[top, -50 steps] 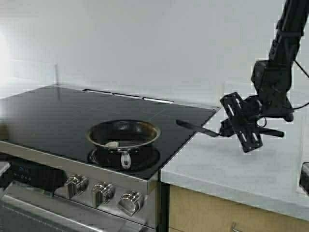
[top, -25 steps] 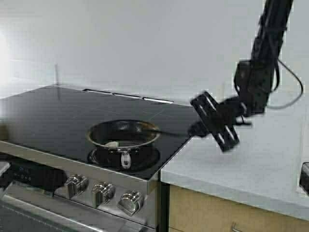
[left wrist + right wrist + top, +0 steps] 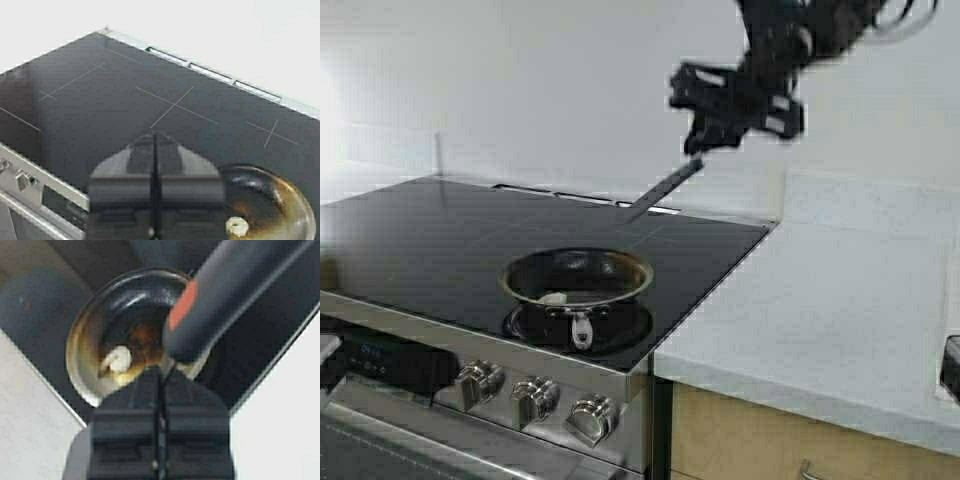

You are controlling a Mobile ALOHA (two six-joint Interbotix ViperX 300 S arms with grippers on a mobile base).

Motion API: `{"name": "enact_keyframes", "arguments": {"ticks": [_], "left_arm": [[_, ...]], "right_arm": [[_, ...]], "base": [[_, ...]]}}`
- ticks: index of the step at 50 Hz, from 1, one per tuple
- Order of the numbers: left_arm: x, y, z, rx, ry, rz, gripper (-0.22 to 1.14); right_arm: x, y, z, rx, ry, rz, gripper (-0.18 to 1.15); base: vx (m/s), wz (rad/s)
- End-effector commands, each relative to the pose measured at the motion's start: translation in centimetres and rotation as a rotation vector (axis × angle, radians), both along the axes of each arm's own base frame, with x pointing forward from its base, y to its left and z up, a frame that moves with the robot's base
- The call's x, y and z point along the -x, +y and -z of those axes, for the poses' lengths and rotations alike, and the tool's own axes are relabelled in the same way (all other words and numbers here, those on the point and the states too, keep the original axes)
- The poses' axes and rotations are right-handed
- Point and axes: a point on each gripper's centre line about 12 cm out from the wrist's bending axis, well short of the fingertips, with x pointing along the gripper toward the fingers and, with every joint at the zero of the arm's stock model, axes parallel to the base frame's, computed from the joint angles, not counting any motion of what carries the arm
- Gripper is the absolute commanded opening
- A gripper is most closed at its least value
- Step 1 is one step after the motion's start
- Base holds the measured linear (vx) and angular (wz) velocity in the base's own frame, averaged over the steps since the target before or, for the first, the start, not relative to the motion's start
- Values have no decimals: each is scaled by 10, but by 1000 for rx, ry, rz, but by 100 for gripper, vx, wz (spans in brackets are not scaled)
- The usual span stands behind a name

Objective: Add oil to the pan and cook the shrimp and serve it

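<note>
Pan [image 3: 577,282] count one, shrimp [image 3: 553,298] one inside; right gripper [image 3: 705,135] fingers clenched on spatula [image 3: 660,190]; left gripper [image 3: 154,150] fingers clenched, empty.

Kitchen: black glass cooktop [image 3: 520,240], steel oven knobs [image 3: 535,398], pale countertop [image 3: 820,330], cabinet below.

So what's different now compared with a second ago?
The right claw, shut on a spatula, has swung up and to the left from over the counter, so the tool now hangs above the stove behind the pan. The pan and shrimp have not moved.
</note>
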Motion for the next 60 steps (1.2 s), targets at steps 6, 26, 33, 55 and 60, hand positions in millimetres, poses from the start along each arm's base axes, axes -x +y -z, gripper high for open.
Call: {"name": "enact_keyframes", "arguments": {"ticks": [6, 26, 33, 55, 60], "left_arm": [[-2, 0, -2, 2, -3, -2, 3], [-2, -2, -1, 5, -1, 10, 3], [0, -21, 0, 0, 3, 112, 5], [-23, -55, 44, 4, 251, 239, 100], [-31, -58, 56, 78, 290, 219, 101]], "right_arm": [[25, -8, -75, 114, -106, -68, 9], [74, -32, -76, -51, -249, -63, 9], [74, -32, -76, -50, -277, -74, 9], [77, -34, -78, -73, -320, -71, 9], [77, -34, -79, -80, -324, -68, 9]], "base": [[0, 0], [0, 0], [0, 0], [0, 0], [0, 0]]}}
